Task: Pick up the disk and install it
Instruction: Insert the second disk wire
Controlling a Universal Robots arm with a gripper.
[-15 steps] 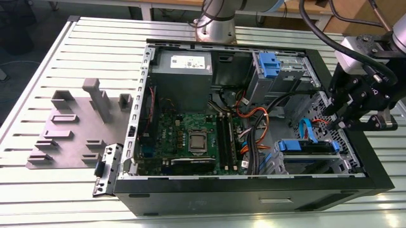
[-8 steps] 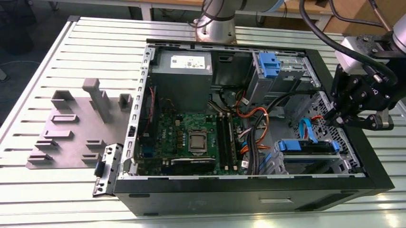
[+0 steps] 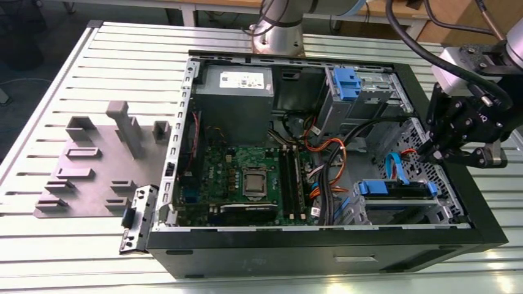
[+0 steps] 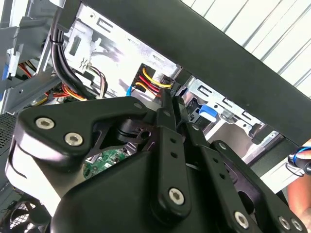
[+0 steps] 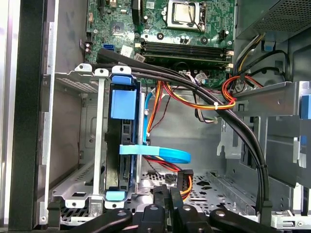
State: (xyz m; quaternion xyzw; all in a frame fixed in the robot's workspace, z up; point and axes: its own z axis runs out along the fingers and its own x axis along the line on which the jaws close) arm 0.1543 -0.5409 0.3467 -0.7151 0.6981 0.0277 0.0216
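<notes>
**A:** Reading the exterior view from its left, what's there?

**B:** A grey fixture plate [image 3: 90,177] on the slatted table [image 3: 49,257]. Next comes the open computer case [image 3: 327,254] with its motherboard [image 3: 245,177]. Then there's the disk [image 3: 395,188], sitting inside the lower drive cage [image 3: 441,211] near the case's front corner, with its blue rails showing.

**A:** And the gripper [image 5: 170,199]?

**B:** It's furthest to the exterior view's right, hanging over the case wall just beside that cage. The fingers [image 5: 160,201] are nearly closed (both wrist views agree), most likely on something thin.

**A:** So which way does the disk lie from it?

**B:** Toward the exterior view's left and a little lower, close by. In the first wrist view the disk stands on edge in the cage. Its long axis runs away from the fingertips toward the motherboard, and a flat blue data cable [image 5: 160,154] crosses its near edge.

**A:** Installed, then?

**B:** It looks seated to me, though I can't see whether it's plugged in.
</notes>
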